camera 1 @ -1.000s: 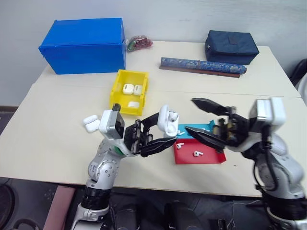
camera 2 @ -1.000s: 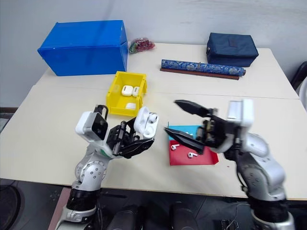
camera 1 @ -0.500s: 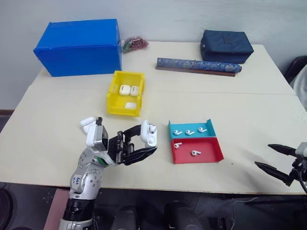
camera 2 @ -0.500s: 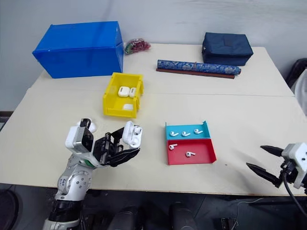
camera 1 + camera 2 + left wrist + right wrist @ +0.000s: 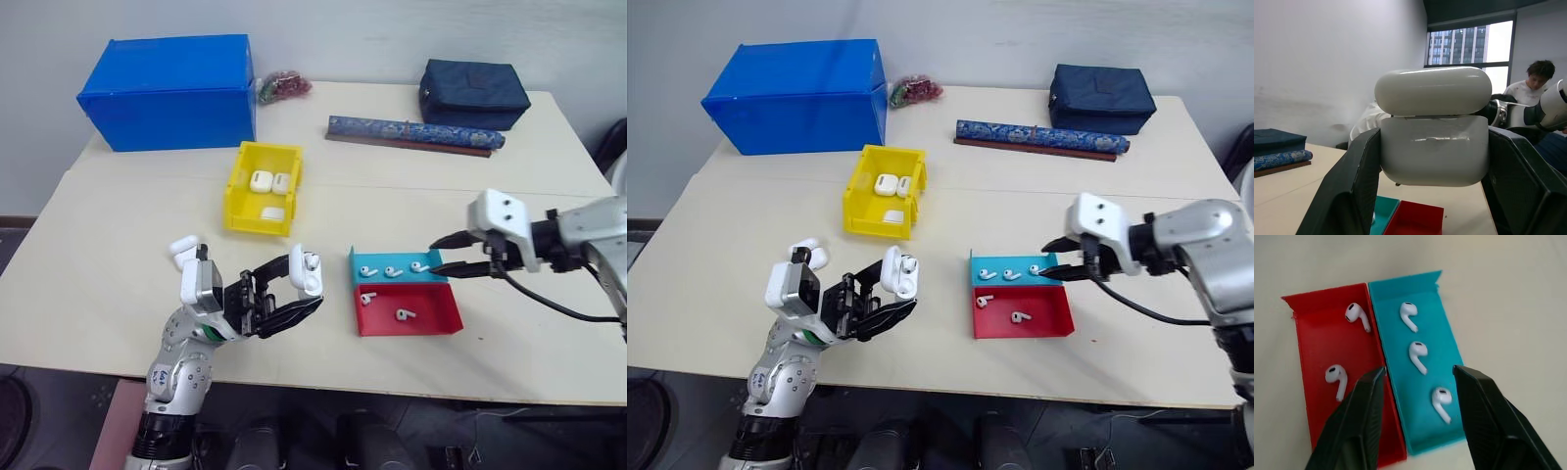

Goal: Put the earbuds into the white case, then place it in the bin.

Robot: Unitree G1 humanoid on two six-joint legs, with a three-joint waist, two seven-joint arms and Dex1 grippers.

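My left gripper (image 5: 297, 286) is shut on the white case (image 5: 307, 271) and holds it above the table's front left. The case's lid is flipped up (image 5: 1434, 147), and one earbud sits inside. Three earbuds (image 5: 1418, 352) lie in the teal tray (image 5: 377, 258), and two more (image 5: 1334, 377) lie in the red tray (image 5: 431, 305) beside it. Above the right end of the teal tray hovers my right gripper (image 5: 436, 255), open and tilted down, with nothing between its fingers (image 5: 1366, 401). The yellow bin (image 5: 235, 196) stands behind the left gripper and holds three white cases.
One spare white case lies open left of my left wrist. At the back stand a large blue box (image 5: 167, 90), a small red packet (image 5: 284, 86), a long patterned box (image 5: 411, 134) and a dark blue pouch (image 5: 473, 93). A person (image 5: 1528, 83) sits beyond the table.
My right gripper left the case, swung out to the front right edge, then came in over the teal tray with its jaws narrower. The left gripper drew the case back to the front left, then kept it almost still.
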